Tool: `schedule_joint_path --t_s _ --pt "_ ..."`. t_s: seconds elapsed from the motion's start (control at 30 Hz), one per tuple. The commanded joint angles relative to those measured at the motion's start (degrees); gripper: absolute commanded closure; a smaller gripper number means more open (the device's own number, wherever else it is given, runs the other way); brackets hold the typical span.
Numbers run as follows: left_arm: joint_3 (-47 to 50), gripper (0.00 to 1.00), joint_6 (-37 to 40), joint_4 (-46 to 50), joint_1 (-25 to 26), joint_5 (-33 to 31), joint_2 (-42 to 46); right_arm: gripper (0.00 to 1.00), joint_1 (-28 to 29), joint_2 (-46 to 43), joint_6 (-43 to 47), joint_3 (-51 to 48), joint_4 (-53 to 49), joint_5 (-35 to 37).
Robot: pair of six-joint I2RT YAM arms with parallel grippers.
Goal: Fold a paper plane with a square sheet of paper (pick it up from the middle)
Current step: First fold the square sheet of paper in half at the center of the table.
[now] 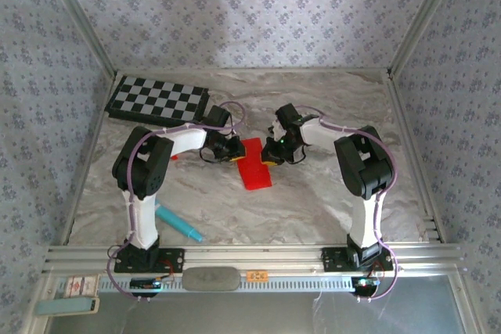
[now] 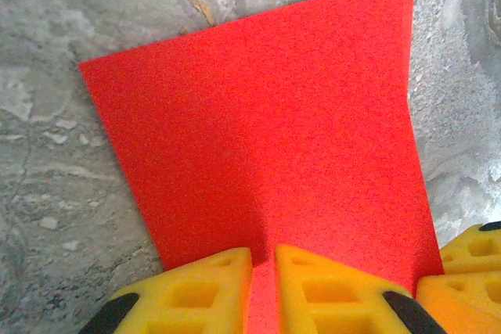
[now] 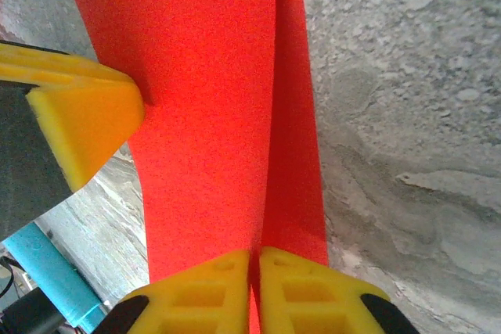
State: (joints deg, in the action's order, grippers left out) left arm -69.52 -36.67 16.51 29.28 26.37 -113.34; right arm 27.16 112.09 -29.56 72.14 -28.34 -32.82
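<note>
Red paper [image 2: 258, 131], folded double

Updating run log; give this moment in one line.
left pincer: part open at red sheet | right pincer: shut on red sheet | sheet folded

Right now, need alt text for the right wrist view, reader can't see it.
The right gripper pinches the near end of a folded red paper that runs up the frame over a grey marbled table. Another yellow finger meets the paper's left edge, and a teal pen lies at lower left.
</note>
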Motion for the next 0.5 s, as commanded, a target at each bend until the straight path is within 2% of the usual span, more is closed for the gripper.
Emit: schedule_joint_path --t_s 0.0,0.47 --pt "-0.2 0.82 -0.3 1.8 0.5 -0.9 1.0 0.89 0.2 1.7 -0.6 -0.6 -2.2 0.5" --pt "1.9 0.76 -3.5 -1.6 0.5 0.1 6.5 0.9 0.5 2.0 0.2 -1.0 -3.2 3.9"
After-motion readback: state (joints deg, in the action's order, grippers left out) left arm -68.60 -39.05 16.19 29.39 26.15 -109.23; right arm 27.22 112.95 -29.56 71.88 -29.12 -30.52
